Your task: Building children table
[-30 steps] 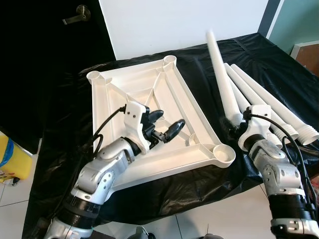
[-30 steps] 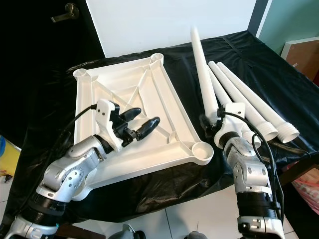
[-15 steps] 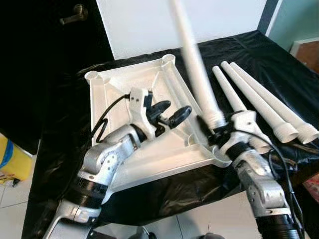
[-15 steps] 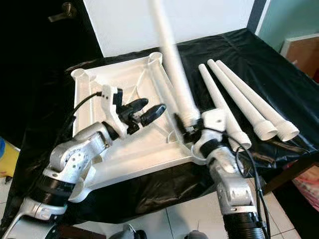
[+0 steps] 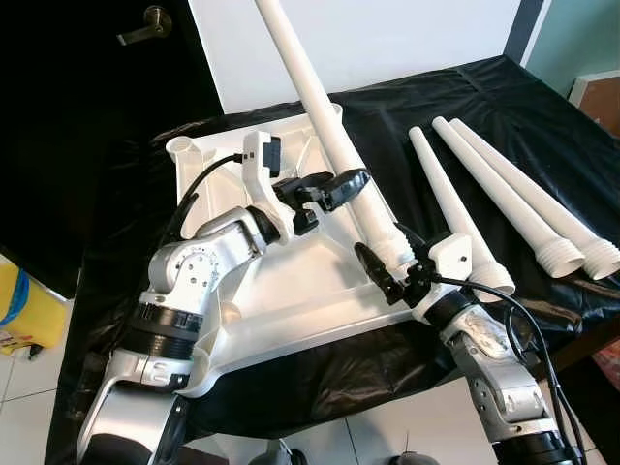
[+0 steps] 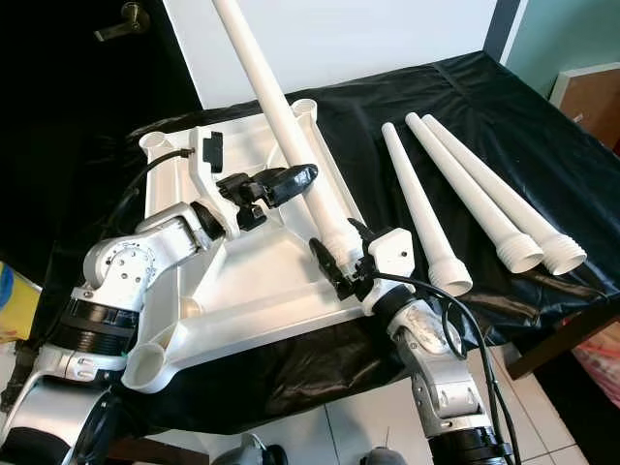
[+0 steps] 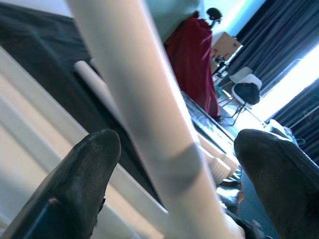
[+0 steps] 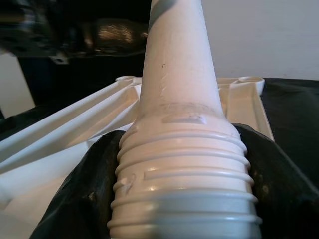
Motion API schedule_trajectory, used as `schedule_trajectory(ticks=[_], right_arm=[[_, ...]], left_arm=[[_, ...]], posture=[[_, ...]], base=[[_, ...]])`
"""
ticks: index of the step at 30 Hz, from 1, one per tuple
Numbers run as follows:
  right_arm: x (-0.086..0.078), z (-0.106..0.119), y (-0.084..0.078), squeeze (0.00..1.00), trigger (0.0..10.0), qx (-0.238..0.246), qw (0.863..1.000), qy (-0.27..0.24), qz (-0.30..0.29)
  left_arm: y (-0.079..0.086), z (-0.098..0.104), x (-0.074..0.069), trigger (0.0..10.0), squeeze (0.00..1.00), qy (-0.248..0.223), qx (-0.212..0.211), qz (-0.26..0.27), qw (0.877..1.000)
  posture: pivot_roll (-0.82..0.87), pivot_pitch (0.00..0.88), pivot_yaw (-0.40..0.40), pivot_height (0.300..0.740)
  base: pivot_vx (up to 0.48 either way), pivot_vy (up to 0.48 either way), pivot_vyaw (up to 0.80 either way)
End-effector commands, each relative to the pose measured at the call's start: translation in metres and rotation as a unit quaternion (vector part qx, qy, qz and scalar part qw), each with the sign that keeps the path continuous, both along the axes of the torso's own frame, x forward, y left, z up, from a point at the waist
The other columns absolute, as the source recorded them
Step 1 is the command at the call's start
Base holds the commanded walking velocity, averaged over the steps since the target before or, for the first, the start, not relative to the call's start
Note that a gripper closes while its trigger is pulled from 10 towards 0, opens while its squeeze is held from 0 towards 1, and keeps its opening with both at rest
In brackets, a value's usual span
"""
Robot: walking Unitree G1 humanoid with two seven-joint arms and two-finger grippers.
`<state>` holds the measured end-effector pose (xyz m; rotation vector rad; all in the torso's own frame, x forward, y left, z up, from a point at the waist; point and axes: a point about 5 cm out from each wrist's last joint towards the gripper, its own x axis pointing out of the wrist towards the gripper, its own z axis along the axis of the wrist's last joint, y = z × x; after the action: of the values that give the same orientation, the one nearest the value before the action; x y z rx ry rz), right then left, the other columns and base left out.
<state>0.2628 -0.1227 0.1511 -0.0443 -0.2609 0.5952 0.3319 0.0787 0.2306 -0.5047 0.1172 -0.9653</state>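
1. Right gripper (image 5: pixel 387 274) is clamped on the threaded end of a white table leg (image 5: pixel 325 126), its two black fingers (image 8: pixel 94 184) pressed against the ribbed collar on either side. The leg slants up and away from it, over the upturned tabletop (image 5: pixel 291 291).

2. Left gripper (image 5: pixel 334 189) reaches in from the other side with its fingers (image 7: pixel 82 174) apart. The leg's shaft runs between them, and I cannot tell whether either finger touches it.

3. Step in hand, as I judge it: bring the threaded end to one of the round corner sockets and screw it in. The near-left corner socket (image 6: pixel 150 363) sits inside the front edge of the black-covered table (image 5: pixel 542 107), and the far-left socket (image 5: pixel 184 147) lies behind the left arm.

4. To do it well, the right gripper should keep its hold low on the collar while the left closes gently round the shaft as a guide — the leg is long and top-heavy, so a loose hold could let it swing. The threads should meet the socket square before any turning, or they may cross.

5. Both sockets look empty — no leg is fitted in the tabletop yet.

6. Three spare legs (image 5: pixel 504 189) lie side by side on the black cloth to the right, well apart from the tabletop.
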Motion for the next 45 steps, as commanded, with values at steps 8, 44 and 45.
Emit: schedule_trajectory(ticks=[8, 44, 45], right_arm=[[-0.009, 0.000, 0.011, 0.00, 10.0, -0.026, 0.998, -0.030, 0.045], [0.005, 0.016, 0.010, 0.11, 10.0, 0.028, 0.999, 0.000, 0.020], [0.008, 0.019, 0.012, 0.00, 10.0, 0.022, 1.000, 0.004, 0.022]], left_arm=[[0.010, 0.014, 0.020, 10.0, 0.00, -0.047, 0.008, -0.063, 0.997], [0.021, 0.079, 0.033, 10.0, 0.00, -0.104, -0.013, -0.005, 0.994], [0.017, 0.084, 0.030, 10.0, 0.00, -0.131, -0.001, -0.003, 0.991]], posture=[[-0.11, 0.079, 0.112, 0.740], [-0.10, 0.079, 0.108, 0.740], [-0.10, 0.079, 0.106, 0.740]], base=[[0.000, 0.000, 0.00], [0.000, 0.000, 0.00], [0.000, 0.000, 0.00]])
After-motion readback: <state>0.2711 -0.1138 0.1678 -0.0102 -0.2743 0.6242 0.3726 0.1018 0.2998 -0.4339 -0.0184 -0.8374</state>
